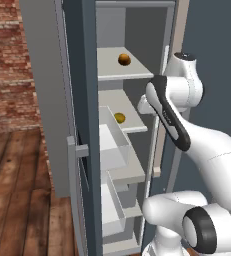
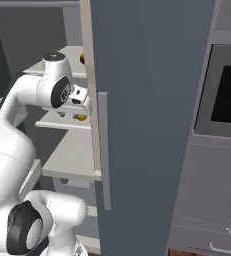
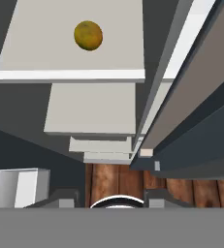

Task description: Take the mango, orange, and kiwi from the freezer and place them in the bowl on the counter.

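Observation:
The freezer (image 1: 82, 100) stands open, with pale shelves and white drawers (image 1: 112, 145) inside. The orange (image 1: 124, 59) rests on an upper shelf. One shelf lower lies the mango (image 1: 119, 118), also visible as the mango (image 3: 88, 35) and the mango (image 2: 81, 117). My gripper (image 3: 111, 198) hangs in front of that lower shelf (image 3: 70, 58), pointing down, a short way from the mango. Its fingertips (image 3: 60, 197) stand apart, open, with nothing between them. In the right base view the gripper (image 2: 69, 113) sits just behind the door edge. The kiwi, the bowl and the counter are out of view.
The long blue-grey freezer door (image 2: 147, 125) with its bar handle (image 2: 103, 150) stands close on my right. Beyond it are a wall oven (image 2: 227, 95) and grey cabinet fronts (image 2: 207, 200). A brick wall (image 1: 7, 60) and wooden floor (image 1: 17, 190) lie to the left.

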{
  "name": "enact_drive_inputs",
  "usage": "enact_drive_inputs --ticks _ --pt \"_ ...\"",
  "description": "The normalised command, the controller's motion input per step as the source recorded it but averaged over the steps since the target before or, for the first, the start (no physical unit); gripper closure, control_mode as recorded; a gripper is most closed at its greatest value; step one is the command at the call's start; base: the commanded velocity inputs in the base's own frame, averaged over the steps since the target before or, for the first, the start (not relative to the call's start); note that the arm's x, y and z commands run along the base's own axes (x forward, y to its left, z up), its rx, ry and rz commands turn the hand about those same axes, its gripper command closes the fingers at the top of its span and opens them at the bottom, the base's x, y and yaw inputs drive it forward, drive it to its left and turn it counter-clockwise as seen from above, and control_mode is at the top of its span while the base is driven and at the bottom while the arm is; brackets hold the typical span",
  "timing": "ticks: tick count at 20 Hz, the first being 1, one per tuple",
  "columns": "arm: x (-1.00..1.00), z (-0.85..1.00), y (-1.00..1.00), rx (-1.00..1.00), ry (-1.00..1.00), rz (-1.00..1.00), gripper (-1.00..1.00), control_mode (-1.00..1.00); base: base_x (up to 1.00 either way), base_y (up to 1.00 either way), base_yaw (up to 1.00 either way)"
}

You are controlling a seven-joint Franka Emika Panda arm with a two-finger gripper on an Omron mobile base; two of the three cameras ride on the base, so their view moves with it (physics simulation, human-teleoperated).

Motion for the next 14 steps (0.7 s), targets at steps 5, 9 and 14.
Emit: enact_drive_inputs --ticks 5,9,14 --pt "0.00 -0.08 0.00 0.00 0.02 0.00 -1.00 -1.00 0.00 0.00 0.00" --pt "0.00 -0.16 0.19 -0.02 0.01 0.00 -1.00 -1.00 0.00 0.00 0.00" --pt "0.13 -0.27 0.41 -0.01 0.00 0.00 -1.00 -1.00 0.00 0.00 0.00"
